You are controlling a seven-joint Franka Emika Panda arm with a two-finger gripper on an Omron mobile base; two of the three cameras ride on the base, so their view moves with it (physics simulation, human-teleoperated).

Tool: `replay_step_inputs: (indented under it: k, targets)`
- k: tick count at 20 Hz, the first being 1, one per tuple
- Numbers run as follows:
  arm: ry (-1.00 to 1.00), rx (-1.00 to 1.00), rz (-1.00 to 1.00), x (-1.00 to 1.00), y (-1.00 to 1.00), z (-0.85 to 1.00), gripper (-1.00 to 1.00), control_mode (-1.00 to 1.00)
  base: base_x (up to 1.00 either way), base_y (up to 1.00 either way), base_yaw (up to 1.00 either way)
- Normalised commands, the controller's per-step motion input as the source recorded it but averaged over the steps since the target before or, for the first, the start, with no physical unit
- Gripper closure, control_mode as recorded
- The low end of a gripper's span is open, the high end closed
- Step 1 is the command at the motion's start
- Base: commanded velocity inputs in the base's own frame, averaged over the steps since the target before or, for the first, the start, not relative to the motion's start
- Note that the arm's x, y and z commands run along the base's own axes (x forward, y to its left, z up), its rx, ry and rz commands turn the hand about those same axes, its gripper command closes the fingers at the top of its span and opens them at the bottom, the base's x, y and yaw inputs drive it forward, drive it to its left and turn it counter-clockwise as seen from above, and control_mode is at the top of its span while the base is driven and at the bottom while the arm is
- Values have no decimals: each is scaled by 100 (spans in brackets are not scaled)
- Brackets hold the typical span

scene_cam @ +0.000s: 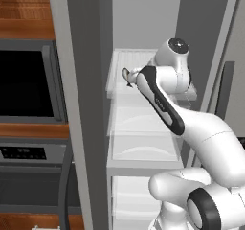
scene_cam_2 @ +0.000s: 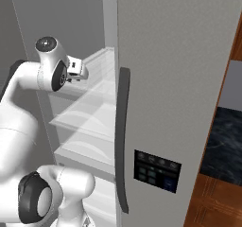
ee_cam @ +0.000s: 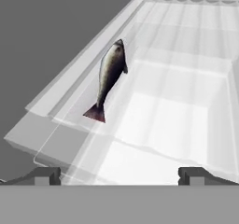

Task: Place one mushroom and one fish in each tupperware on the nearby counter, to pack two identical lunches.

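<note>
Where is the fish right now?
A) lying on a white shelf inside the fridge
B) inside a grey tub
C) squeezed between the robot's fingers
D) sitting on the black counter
A: the hand view shows the fish lying on the white fridge shelf, ahead of the open gripper, whose fingertips are apart and touch nothing.
</note>
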Motion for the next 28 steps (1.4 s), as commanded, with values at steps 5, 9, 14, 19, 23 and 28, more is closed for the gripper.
replay_step_inputs:
  k: [5,9,14,19,23,28]
  targets:
    - [0,0,0,34,10,0,-100,-100,0,0,0]
    - [3,0,0,35,1,-9,-100,-100,0,0,0]
    - [5,0,0,37,1,-16,-100,-100,0,0,0]
    - [4,0,0,44,5,-10,-100,-100,0,0,0]
    - [2,0,0,39,7,-9,-100,-100,0,0,0]
    - [1,-1,0,37,7,-14,-100,-100,0,0,0]
